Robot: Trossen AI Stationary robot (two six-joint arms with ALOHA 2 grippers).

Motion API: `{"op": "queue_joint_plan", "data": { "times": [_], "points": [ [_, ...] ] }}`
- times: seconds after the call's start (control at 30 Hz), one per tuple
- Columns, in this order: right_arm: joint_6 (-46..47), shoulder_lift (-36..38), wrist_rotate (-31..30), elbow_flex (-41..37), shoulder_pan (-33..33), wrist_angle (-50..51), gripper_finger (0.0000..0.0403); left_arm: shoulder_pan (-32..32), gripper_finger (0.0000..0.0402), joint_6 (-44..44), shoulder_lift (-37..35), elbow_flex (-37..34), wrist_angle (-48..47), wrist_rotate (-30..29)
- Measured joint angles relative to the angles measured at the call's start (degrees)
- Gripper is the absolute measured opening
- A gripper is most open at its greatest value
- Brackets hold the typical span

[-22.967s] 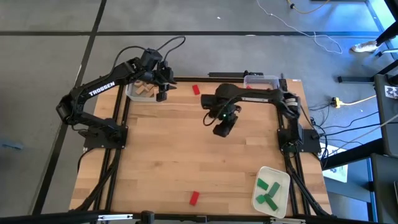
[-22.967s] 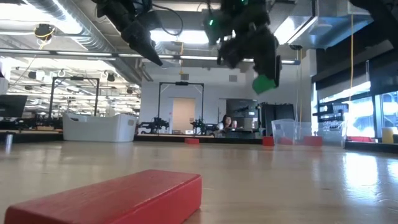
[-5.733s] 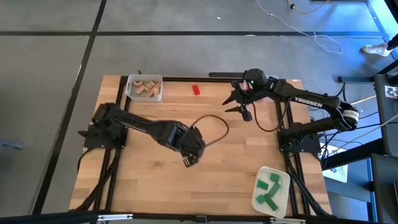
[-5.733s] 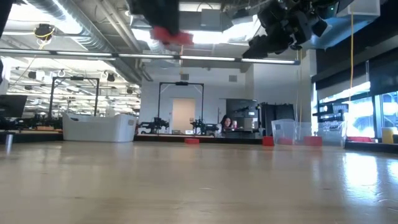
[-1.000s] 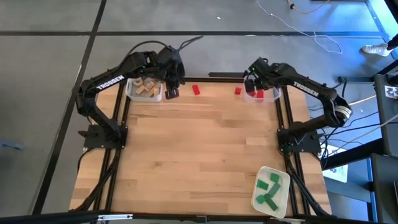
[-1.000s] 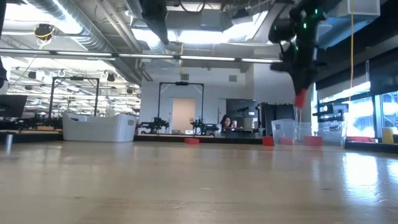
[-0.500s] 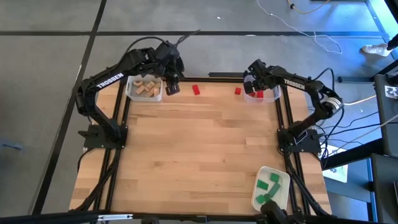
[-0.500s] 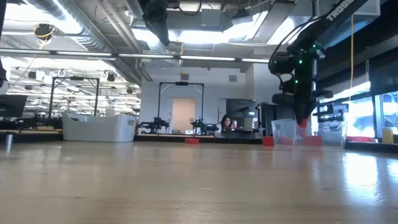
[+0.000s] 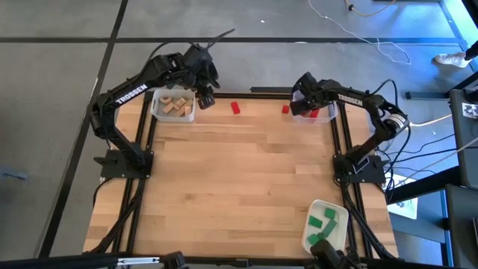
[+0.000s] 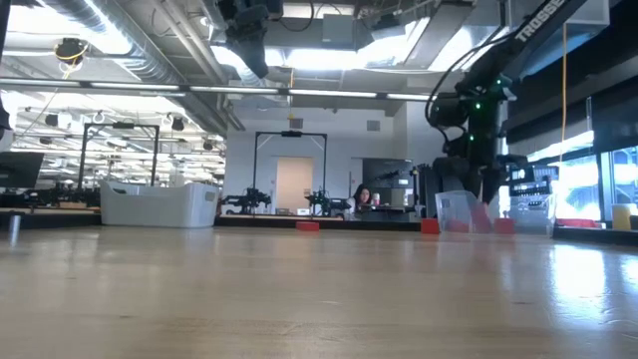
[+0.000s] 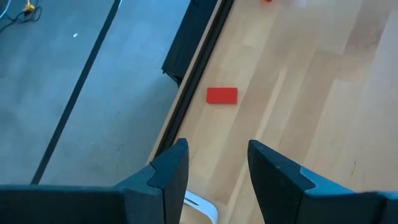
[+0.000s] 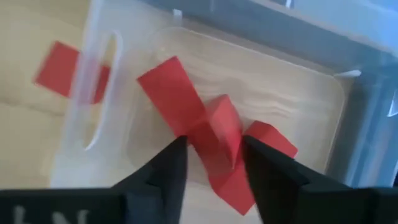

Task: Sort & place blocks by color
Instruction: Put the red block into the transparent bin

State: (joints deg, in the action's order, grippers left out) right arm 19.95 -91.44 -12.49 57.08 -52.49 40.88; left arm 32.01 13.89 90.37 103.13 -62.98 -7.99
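My right gripper (image 9: 297, 107) reaches down into the clear bin (image 9: 327, 117) at the table's far right corner, opening to let go of a red block (image 12: 219, 127); two more red blocks (image 12: 171, 87) lie under it on the bin floor. Another red block (image 9: 285, 110) lies on the table just left of that bin, seen through the bin wall (image 12: 62, 68). My left gripper (image 9: 203, 99) hovers open near the far edge, beside the bin of tan blocks (image 9: 175, 104). A loose red block (image 9: 235, 107) lies flat on the table ahead of its fingers (image 11: 222, 95). My right gripper no longer pinches the red block between its two fingers (image 12: 171, 163). It comes from above, pointing down into the clear bin. The block lies in the bin with the other red blocks; whether it touches them I cannot tell.
A white tray (image 9: 308, 240) with green blocks (image 9: 323, 224) sits at the table's near right corner. The tan blocks' bin (image 9: 154, 112) stands at the far left corner. The table's wide middle (image 9: 239, 179) is bare wood. A person (image 10: 361, 195) sits far off in the room.
My right gripper has gone from above the middle of the table down into the clear bin. My left gripper has drifted slightly toward the table's far edge, staying open beside the tan blocks' bin.
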Motion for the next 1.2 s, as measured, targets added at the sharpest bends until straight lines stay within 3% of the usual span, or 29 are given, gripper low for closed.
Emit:
{"op": "queue_joint_plan", "data": {
  "times": [0.3, 0.47, 0.7, 0.87, 1.0, 1.2],
  "points": [
    [-6.1, 5.9, 0.1, 7.1, 1.8, 4.9, 0.0157, 0.7, 0.0155, 0.0, 0.0, 0.0, 0.0, 0.3],
    [-17.9, 10.7, 0.4, 11.2, 5.4, 6.5, 0.0158, 1.2, 0.0155, 2.1, 1.0, 0.1, 0.0, 4.3],
    [-27.2, 15.8, 13.0, 12.1, 9.4, 6.2, 0.0158, 3.7, 0.0155, 6.0, 6.8, 0.1, 2.8, 12.7],
    [-26.1, 16.2, 18.1, 12.1, 10.7, 6.2, 0.0158, 4.4, 0.0155, 4.2, 12.1, 0.1, 6.3, 12.9],
    [-23.4, 15.4, 18.6, 12.1, 11.6, 4.5, 0.0158, 4.5, 0.0155, 4.7, 16.3, 0.1, 7.4, 13.5],
    [-35.2, 12.4, 18.8, 12.1, 11.7, 3.7, 0.0158, 4.4, 0.0155, 4.7, 21.0, 0.0, 7.2, 16.0]
  ]
}}
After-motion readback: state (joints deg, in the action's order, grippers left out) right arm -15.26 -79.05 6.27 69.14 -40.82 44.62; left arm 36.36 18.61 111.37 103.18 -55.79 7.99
